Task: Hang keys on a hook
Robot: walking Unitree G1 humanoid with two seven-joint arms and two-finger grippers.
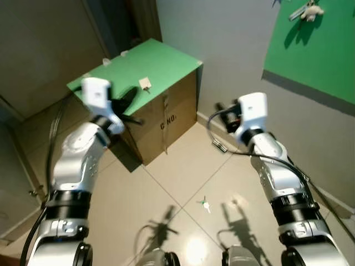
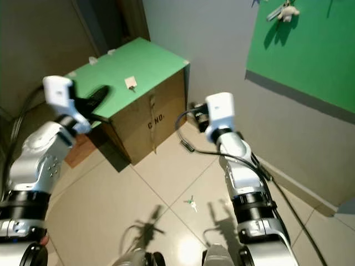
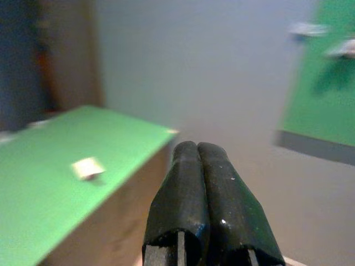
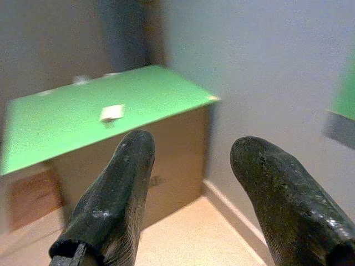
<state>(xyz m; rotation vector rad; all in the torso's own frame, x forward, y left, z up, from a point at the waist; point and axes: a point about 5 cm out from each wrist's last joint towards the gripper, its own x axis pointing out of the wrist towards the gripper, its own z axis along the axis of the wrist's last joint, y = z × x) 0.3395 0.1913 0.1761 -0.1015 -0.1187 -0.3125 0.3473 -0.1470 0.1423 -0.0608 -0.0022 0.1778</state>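
A small set of pale keys with a green tag (image 1: 204, 203) lies flat on the beige tiled floor (image 1: 166, 183), near a tile joint.

Glossy beige tiled floor (image 1: 183, 183), grey wall (image 1: 233, 50), green-topped cardboard box (image 1: 166, 119).

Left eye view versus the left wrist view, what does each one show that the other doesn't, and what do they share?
The left eye view has the tiled floor with a small key lying on it, and the open right gripper. The left wrist view has a close look along the left gripper, fingers pressed shut on nothing. Both show the green-topped cardboard box with a small tag on it, and the green wall board.
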